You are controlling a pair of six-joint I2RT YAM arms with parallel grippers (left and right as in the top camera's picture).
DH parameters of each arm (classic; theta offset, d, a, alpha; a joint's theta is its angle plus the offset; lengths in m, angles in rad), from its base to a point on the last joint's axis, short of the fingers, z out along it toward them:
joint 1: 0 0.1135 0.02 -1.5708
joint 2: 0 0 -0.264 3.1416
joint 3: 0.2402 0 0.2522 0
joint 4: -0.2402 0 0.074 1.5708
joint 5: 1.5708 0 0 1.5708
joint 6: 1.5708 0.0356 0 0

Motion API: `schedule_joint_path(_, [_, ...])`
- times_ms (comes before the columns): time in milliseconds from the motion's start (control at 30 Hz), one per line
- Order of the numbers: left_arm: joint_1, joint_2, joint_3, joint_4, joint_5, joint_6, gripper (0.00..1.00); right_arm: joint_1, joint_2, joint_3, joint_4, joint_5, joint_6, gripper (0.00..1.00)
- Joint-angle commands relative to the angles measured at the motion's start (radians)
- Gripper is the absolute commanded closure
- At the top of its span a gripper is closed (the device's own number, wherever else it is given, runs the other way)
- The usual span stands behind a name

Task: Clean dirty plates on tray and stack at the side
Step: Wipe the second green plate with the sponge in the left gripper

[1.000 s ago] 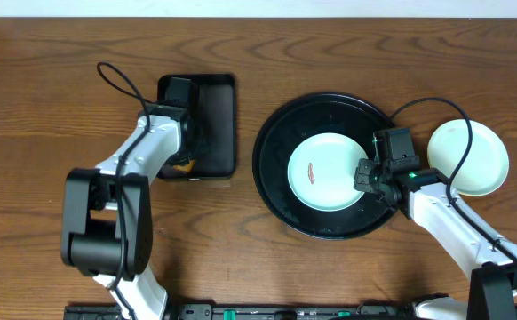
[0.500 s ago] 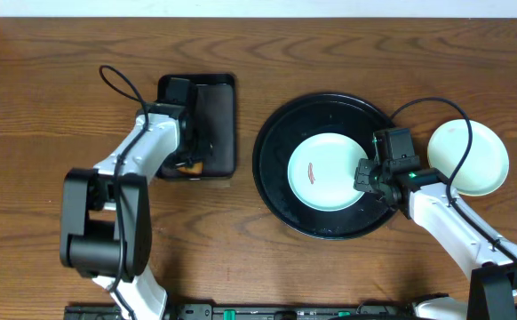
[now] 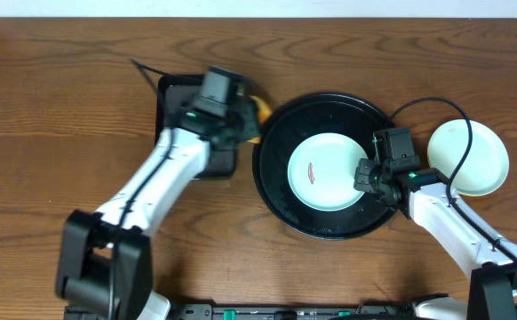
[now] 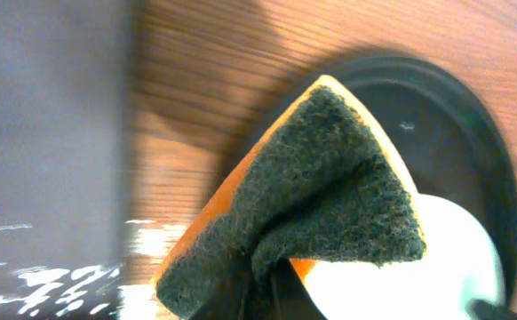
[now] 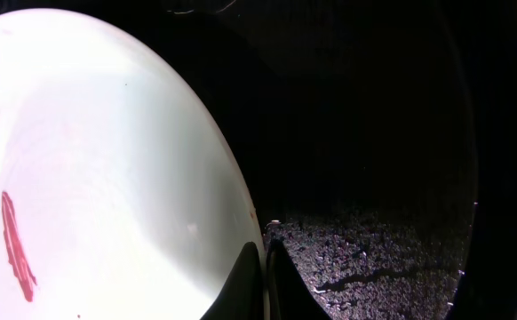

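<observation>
A mint-blue plate (image 3: pixel 328 171) with a red smear lies on the round black tray (image 3: pixel 276 133). My right gripper (image 3: pixel 366 177) is shut on its right rim; in the right wrist view the fingers (image 5: pixel 260 283) pinch the plate's edge (image 5: pixel 107 178) over the tray (image 5: pixel 374 133). My left gripper (image 3: pixel 241 120) is shut on an orange sponge with a dark scouring face (image 3: pixel 257 108), held at the tray's left rim. In the left wrist view the sponge (image 4: pixel 321 178) fills the middle, with plate (image 4: pixel 401 276) and tray (image 4: pixel 436 98) beyond. More plates (image 3: pixel 469 157) sit stacked right of the tray.
A smaller rectangular black tray (image 3: pixel 184 89) lies left of the round tray, partly under my left arm. The right arm's cable (image 3: pixel 427 107) loops over the round tray's right rim and the side plates. A pale wall edge runs along the table's far side.
My left gripper has lifted the sponge out of the rectangular tray and swung right, to the round tray's left rim. The right gripper and plate have not moved.
</observation>
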State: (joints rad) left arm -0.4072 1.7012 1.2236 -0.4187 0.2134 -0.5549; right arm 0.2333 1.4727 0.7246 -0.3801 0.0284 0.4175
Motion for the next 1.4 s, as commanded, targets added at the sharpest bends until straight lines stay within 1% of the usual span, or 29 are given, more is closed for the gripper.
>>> schedule_joint_path(0, [-0.085,0.072,0.017,0.060,0.051,-0.181,0.93,0.006,0.007,0.012,0.002,0.024,0.001,0.99])
schedule_joint_path(100, [-0.157,0.136,0.017,0.137,0.114,-0.279,0.93,0.006,0.007,0.012,0.002,0.024,0.001,0.99])
schedule_joint_path(267, [-0.254,0.229,0.017,0.231,0.119,-0.453,0.93,0.006,0.007,0.012,0.002,0.024,0.001,0.99])
schedule_joint_path(433, [-0.298,0.301,0.017,0.249,0.150,-0.571,0.93,0.006,0.007,0.012,0.002,0.023,0.001,0.99])
schedule_joint_path(533, [-0.299,0.346,0.017,0.240,0.180,-0.580,0.92,0.006,0.007,0.012,0.002,0.023,0.001,0.99])
schedule_joint_path(600, [-0.295,0.370,0.017,0.198,0.178,-0.576,0.93,0.006,0.007,0.012,0.002,0.023,0.001,0.99])
schedule_joint_path(667, [-0.288,0.385,0.017,0.153,0.160,-0.535,0.93,0.006,0.007,0.012,0.002,0.023,0.001,0.99])
schedule_joint_path(800, [-0.278,0.377,0.017,0.027,0.019,-0.436,0.93,0.006,0.007,0.012,0.002,0.023,0.001,0.99])
schedule_joint_path(900, [-0.277,0.365,0.021,-0.077,-0.093,-0.421,0.93,0.006,0.007,0.012,-0.001,0.023,0.001,0.99])
schedule_joint_path(967, [-0.277,0.361,0.021,-0.117,-0.126,-0.422,0.93,0.006,0.007,0.012,-0.002,0.023,0.001,0.99])
schedule_joint_path(1067, [-0.278,0.362,0.021,-0.110,-0.088,-0.428,0.93,0.006,0.007,0.012,-0.002,0.023,0.001,0.99])
schedule_joint_path(1167, [-0.287,0.362,0.021,-0.049,-0.002,-0.447,0.93,0.006,0.007,0.012,-0.002,0.024,0.001,0.99])
schedule_joint_path(1233, [-0.301,0.362,0.021,0.029,0.064,-0.453,0.93,0.006,0.007,0.012,-0.002,0.024,0.000,0.99])
schedule_joint_path(1367, [-0.339,0.364,0.021,0.192,0.143,-0.476,0.93,0.006,0.007,0.012,-0.002,0.024,0.000,0.99])
